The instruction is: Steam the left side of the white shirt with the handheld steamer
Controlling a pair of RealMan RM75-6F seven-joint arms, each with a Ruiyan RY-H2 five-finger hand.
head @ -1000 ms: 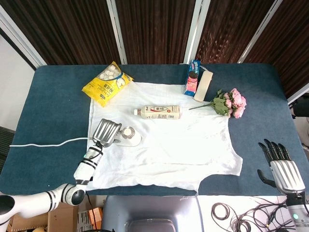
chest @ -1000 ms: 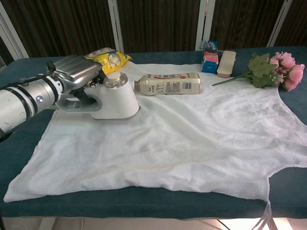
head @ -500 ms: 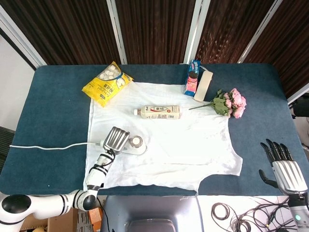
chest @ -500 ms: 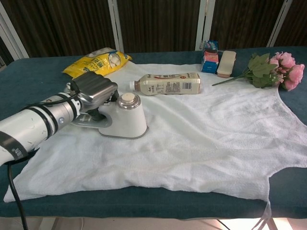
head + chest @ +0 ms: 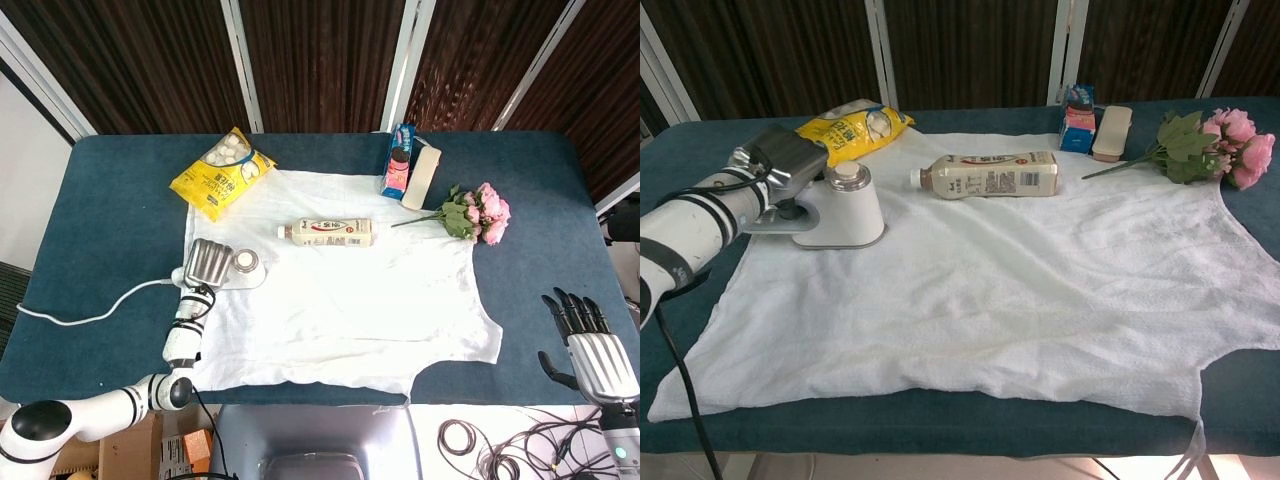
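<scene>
The white shirt (image 5: 340,300) (image 5: 1020,290) lies spread flat across the blue table. A white handheld steamer (image 5: 243,268) (image 5: 840,208) stands on the shirt's left part, near its far left edge. My left hand (image 5: 208,263) (image 5: 780,160) grips the steamer's handle from the left side. The steamer's white cord (image 5: 90,312) trails off to the left over the table. My right hand (image 5: 588,345) hangs over the table's near right corner, fingers spread, holding nothing; the chest view does not show it.
A milk bottle (image 5: 327,232) (image 5: 988,172) lies on the shirt's far part. A yellow snack bag (image 5: 222,173) (image 5: 852,122) sits just beyond the steamer. A carton (image 5: 399,160), a beige case (image 5: 421,175) and pink roses (image 5: 478,212) (image 5: 1220,135) lie at the back right.
My left hand has slid the steamer back toward the far left of the shirt, after bringing it nearer the middle half a second ago. The cord has shifted. The right hand stays still.
</scene>
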